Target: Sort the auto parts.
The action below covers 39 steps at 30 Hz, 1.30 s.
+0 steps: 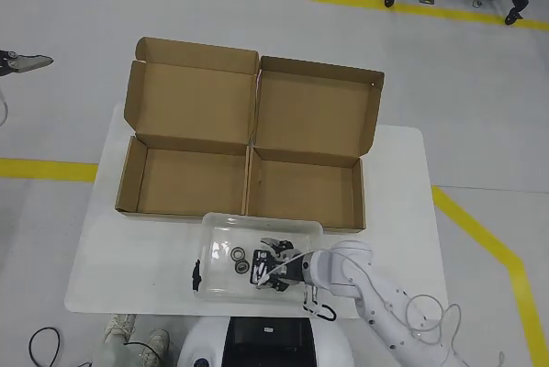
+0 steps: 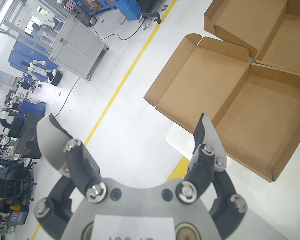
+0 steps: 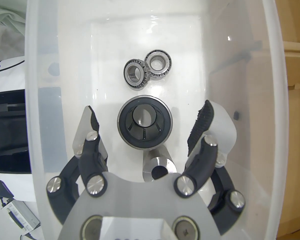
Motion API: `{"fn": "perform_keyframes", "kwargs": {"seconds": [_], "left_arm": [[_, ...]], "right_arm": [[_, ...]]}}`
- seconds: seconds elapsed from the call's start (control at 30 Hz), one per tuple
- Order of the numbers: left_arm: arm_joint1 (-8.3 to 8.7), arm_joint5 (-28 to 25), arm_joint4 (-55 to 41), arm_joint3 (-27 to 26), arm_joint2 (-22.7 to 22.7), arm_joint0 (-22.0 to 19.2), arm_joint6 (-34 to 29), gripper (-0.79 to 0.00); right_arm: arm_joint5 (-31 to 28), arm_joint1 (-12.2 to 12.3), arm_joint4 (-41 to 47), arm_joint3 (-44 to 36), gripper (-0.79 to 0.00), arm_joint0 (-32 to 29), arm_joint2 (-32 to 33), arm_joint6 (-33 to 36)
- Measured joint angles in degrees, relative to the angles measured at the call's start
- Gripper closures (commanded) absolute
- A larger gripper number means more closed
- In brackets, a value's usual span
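A clear plastic bin (image 1: 221, 224) stands at the table's front edge with the auto parts in it. My right gripper (image 3: 148, 106) is lowered inside the bin, open, its fingers on either side of a large black-and-steel bearing (image 3: 144, 123) without touching it. A short steel sleeve (image 3: 158, 166) lies just behind that bearing, toward the wrist. Two small roller bearings (image 3: 135, 73) (image 3: 158, 64) rest side by side farther along the bin floor. From above, the right gripper (image 1: 268, 263) sits in the bin's middle. My left gripper (image 2: 125, 128) hangs open and empty off the table's far left corner (image 1: 31, 62).
Two open cardboard boxes, left (image 1: 187, 182) and right (image 1: 307, 191), stand side by side behind the bin, lids folded back, both empty inside. The left wrist view shows them too (image 2: 260, 116). A small black clip (image 1: 195, 275) sits on the bin's left wall.
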Motion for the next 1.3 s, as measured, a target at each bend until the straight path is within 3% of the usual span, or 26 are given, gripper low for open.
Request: {"fn": "perform_keyframes", "kwargs": {"seconds": [0.17, 0.37, 0.4, 0.43, 0.73, 1.3], "left_arm": [[0.0, 0.0, 0.0, 0.0, 0.0, 0.0, 0.0, -0.785], [0.0, 0.0, 0.0, 0.0, 0.0, 0.0, 0.0, -0.785], [0.0, 0.0, 0.0, 0.0, 0.0, 0.0, 0.0, -0.785], [0.0, 0.0, 0.0, 0.0, 0.0, 0.0, 0.0, -0.785], [0.0, 0.0, 0.0, 0.0, 0.0, 0.0, 0.0, -0.785], [0.0, 0.0, 0.0, 0.0, 0.0, 0.0, 0.0, -0.785]], "right_arm": [[1.08, -0.09, -0.65, 1.14, -0.511, 0.71, -1.45, 0.12], [1.29, 0.09, -0.42, 1.76, -0.126, 1.0, -1.9, -0.2], [1.35, 0.14, -0.41, 1.74, -0.034, 0.97, -1.88, -0.19], [1.4, 0.2, -0.41, 1.69, 0.0, 0.92, -1.86, -0.17], [-1.42, 1.1, 1.62, -0.1, 0.0, 0.34, -0.53, -2.95], [-7.13, 2.61, 11.79, -0.96, 0.0, 0.86, 4.75, -17.9]]}}
